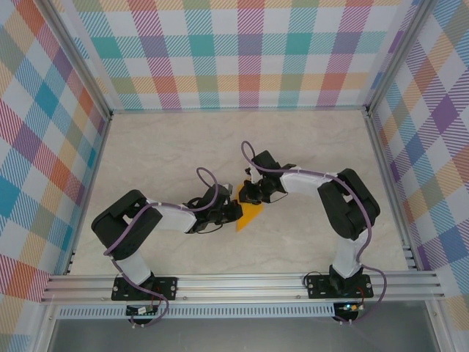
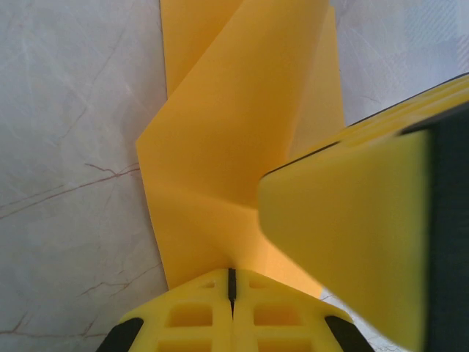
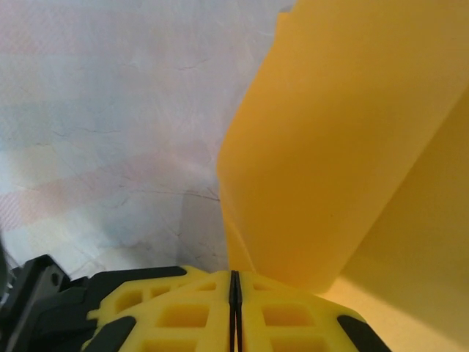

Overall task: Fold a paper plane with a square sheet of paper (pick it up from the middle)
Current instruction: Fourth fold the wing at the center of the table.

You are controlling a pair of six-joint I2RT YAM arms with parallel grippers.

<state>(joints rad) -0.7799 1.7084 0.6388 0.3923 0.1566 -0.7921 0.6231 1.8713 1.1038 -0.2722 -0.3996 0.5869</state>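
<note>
Evidently my left gripper (image 2: pixel 231 275) clamped the folded sheet (image 2: pixel 234 125), which stretched straight ahead from the left.

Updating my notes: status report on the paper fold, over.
Left jaws shut on orange paper. Right jaws slightly open. Paper creased, partly folded. Jaws crowded together.
</note>
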